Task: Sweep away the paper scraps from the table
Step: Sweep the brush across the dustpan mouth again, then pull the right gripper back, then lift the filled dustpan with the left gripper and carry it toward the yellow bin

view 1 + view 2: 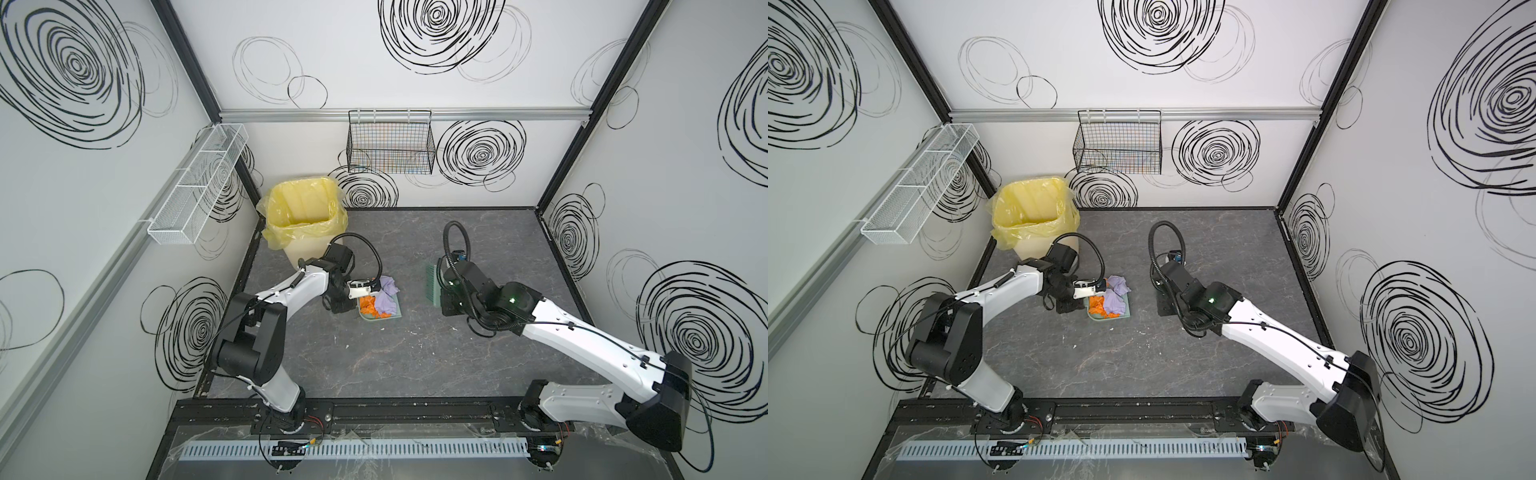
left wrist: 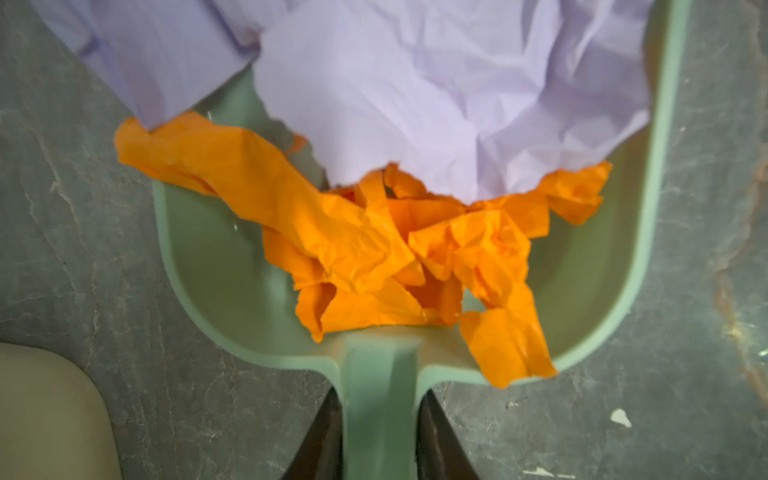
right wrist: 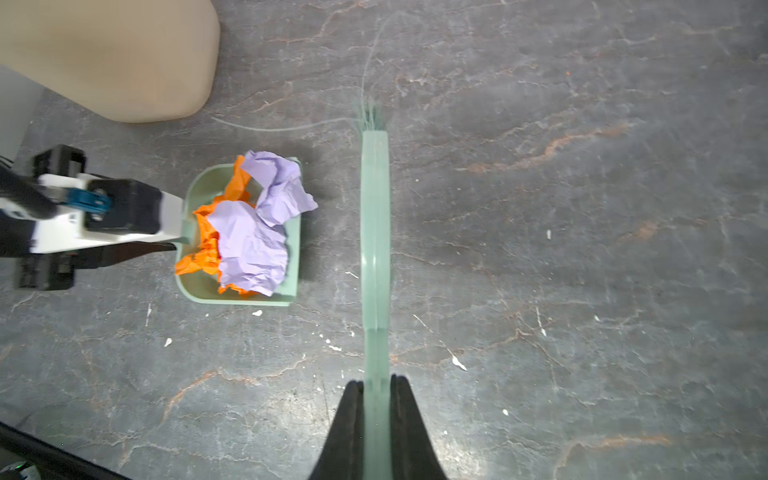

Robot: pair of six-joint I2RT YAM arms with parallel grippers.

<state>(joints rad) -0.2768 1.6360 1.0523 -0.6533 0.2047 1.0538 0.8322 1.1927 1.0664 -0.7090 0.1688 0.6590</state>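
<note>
Near frame centre, crumpled orange and lavender paper scraps (image 1: 384, 300) are heaped in the dustpan (image 1: 395, 318), clenched by the left gripper (image 2: 380, 401); the brush (image 3: 375, 228) is clenched by the right gripper (image 3: 376, 385).

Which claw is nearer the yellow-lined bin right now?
Left. The left claw, gripping the dustpan handle, is close beside the bin; the right claw, gripping the brush, is farther, beyond the dustpan.

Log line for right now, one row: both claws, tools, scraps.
left claw: shut on dustpan handle | paper scraps: piled in dustpan | right claw: shut on brush, apart from dustpan
</note>
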